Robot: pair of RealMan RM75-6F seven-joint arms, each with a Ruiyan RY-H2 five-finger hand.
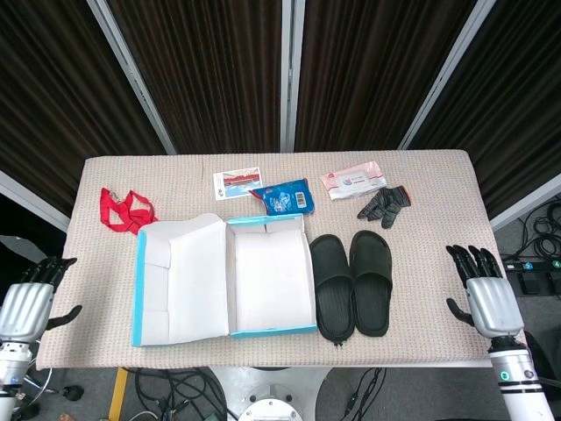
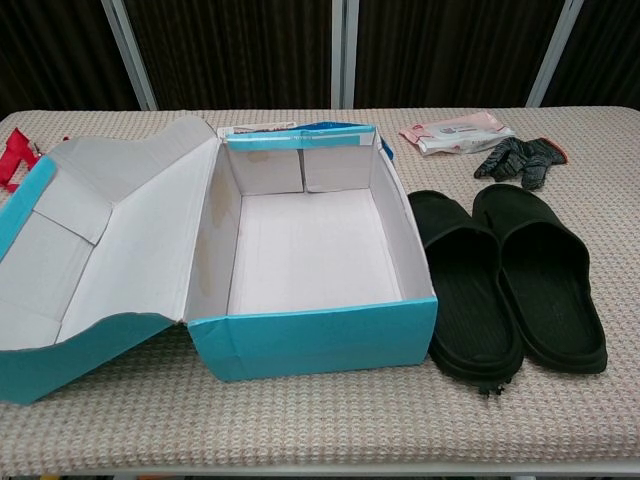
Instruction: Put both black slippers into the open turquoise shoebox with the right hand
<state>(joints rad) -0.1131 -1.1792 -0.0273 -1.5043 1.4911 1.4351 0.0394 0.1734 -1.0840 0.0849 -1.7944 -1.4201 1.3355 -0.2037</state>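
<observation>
Two black slippers lie side by side on the table, toes away from me, the left one (image 1: 332,286) (image 2: 463,295) right beside the box and the right one (image 1: 371,282) (image 2: 541,275) next to it. The open turquoise shoebox (image 1: 270,329) (image 2: 310,340) is empty, white inside, with its lid (image 1: 180,281) (image 2: 100,235) folded out to the left. My right hand (image 1: 485,294) hovers open over the table's right edge, well apart from the slippers. My left hand (image 1: 26,303) hangs open beyond the left edge. Neither hand shows in the chest view.
Along the back of the table lie a red strap (image 1: 124,210), a photo card (image 1: 237,184), a blue packet (image 1: 286,197), a pink wipes pack (image 1: 352,181) (image 2: 457,132) and dark gloves (image 1: 384,204) (image 2: 518,160). Cables run under the table's front edge.
</observation>
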